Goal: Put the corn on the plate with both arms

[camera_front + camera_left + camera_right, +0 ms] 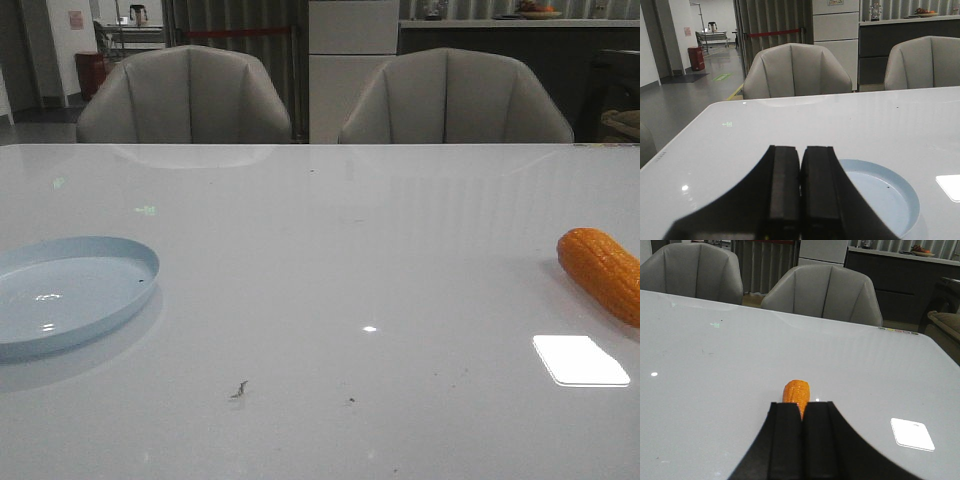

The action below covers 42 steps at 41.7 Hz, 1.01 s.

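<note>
The orange-yellow corn (603,272) lies on the white table at the far right, partly cut off by the frame edge. The pale-blue plate (70,290) sits empty at the far left. Neither gripper shows in the front view. In the left wrist view my left gripper (800,149) is shut and empty, with the plate (880,195) just beyond and beside it. In the right wrist view my right gripper (802,405) is shut and empty, above the table. The corn (796,390) lies just beyond its fingertips, its near end hidden behind them.
Two grey chairs (185,95) (455,98) stand behind the table's far edge. A bright rectangular light reflection (580,360) lies on the table near the corn. Small dark specks (240,389) sit on the front middle of the table.
</note>
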Each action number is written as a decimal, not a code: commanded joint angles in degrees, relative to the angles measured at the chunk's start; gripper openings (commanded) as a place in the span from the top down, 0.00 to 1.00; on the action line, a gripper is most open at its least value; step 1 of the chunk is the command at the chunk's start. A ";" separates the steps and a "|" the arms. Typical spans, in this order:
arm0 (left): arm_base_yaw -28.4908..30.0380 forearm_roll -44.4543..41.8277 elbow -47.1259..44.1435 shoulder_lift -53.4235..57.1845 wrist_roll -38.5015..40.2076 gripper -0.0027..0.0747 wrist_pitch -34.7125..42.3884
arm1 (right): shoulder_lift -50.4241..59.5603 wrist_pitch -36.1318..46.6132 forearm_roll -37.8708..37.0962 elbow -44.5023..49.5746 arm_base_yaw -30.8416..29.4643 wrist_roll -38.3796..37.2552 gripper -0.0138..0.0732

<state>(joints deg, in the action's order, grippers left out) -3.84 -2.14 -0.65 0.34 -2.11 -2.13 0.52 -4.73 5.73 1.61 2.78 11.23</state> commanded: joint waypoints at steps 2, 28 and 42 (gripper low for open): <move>0.19 0.51 -2.11 1.15 0.38 0.84 4.82 | 1.49 4.73 0.00 -1.25 -0.26 0.27 0.81; 0.19 0.51 -1.99 1.15 0.38 0.84 11.34 | 1.49 4.73 0.00 -1.25 -0.26 0.27 0.81; 0.19 0.51 2.89 1.15 0.38 0.84 17.74 | 1.49 9.32 0.00 -1.25 -0.26 0.27 0.81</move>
<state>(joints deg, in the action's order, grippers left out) -3.84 -2.14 -0.40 0.34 -2.11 10.19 0.52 -2.67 5.73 1.61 2.78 11.23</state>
